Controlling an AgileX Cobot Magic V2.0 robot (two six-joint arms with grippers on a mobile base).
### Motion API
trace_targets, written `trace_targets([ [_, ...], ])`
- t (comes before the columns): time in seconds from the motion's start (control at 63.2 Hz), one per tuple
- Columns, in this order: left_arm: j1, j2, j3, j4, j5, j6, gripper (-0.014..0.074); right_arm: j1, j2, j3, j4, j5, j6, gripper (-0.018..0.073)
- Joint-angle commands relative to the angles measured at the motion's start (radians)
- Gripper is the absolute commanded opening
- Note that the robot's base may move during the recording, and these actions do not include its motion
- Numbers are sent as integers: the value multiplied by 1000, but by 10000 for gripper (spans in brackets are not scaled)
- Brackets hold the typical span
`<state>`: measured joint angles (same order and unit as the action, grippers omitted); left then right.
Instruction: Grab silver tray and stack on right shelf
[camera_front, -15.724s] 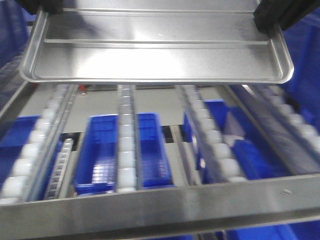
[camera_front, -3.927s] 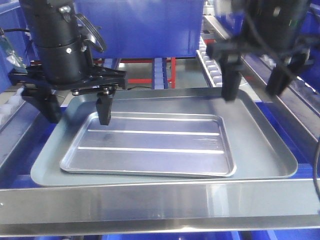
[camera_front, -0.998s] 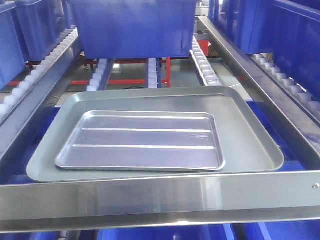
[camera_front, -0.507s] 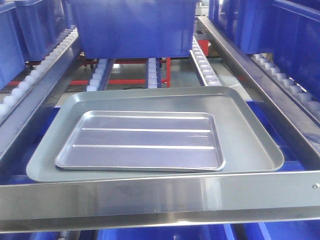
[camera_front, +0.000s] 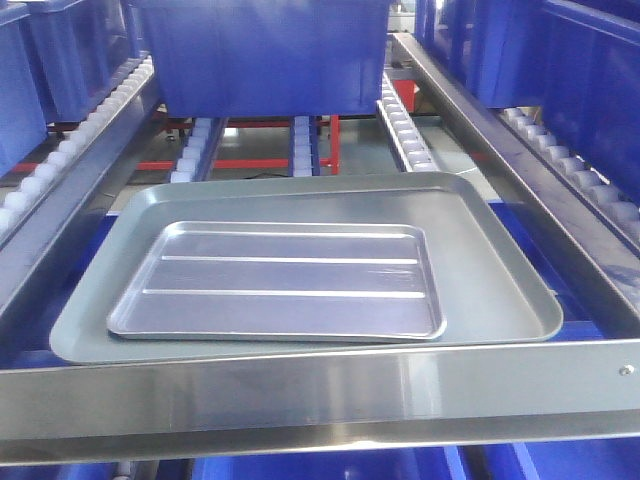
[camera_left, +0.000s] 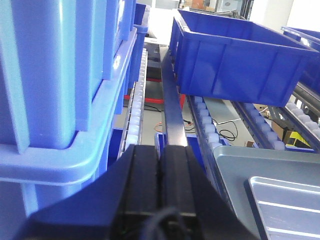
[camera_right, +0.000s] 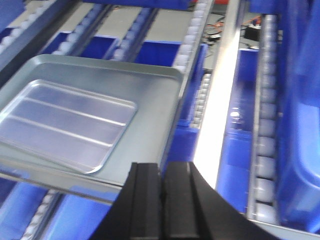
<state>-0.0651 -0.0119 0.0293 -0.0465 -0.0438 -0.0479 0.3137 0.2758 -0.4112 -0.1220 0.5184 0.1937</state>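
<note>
The silver tray (camera_front: 280, 282), shiny with two long ribs, lies flat inside a larger dull grey tray (camera_front: 495, 285) on the right shelf, just behind its broad steel front bar (camera_front: 320, 388). Neither gripper appears in the front view. In the left wrist view my left gripper (camera_left: 161, 150) is shut and empty, left of the trays, with the silver tray's corner (camera_left: 287, 210) at the lower right. In the right wrist view my right gripper (camera_right: 162, 172) is shut and empty, at the near right of the silver tray (camera_right: 65, 122) and off the grey tray's corner (camera_right: 152, 107).
A big blue bin (camera_front: 265, 55) stands on the roller rails (camera_front: 405, 125) behind the trays. More blue bins flank the shelf on the left (camera_left: 50, 75) and right (camera_front: 590, 70). Further blue bins (camera_right: 155, 52) sit on the level below.
Earlier both grippers held the silver tray aloft, then stood over it in the grey tray. They have since left the front view. Over the last second the scene only shifted slightly left.
</note>
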Motion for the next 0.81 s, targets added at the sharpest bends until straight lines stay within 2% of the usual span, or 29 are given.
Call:
trace_targets([
  [0.0,3,-16,20,-6,-95,-1,-101,-71,-4,9,-22,-151,-8,49],
  [0.111,3,-16,20,-6,-95,-1,-101,-221,-73,115,-18,-298,-8,49],
  [0.333,3,-16,20,-6,-95,-1,-101,-403,-257,315,24,-420,-8,49],
  [0.459,3,-16,20,-6,-95,-1,-101,-421,-305,426,25,-530,-8,49],
  [0.792,3,-16,20,-6,-95,-1,-101,-421,-307,421,26,-513,-8,49],
])
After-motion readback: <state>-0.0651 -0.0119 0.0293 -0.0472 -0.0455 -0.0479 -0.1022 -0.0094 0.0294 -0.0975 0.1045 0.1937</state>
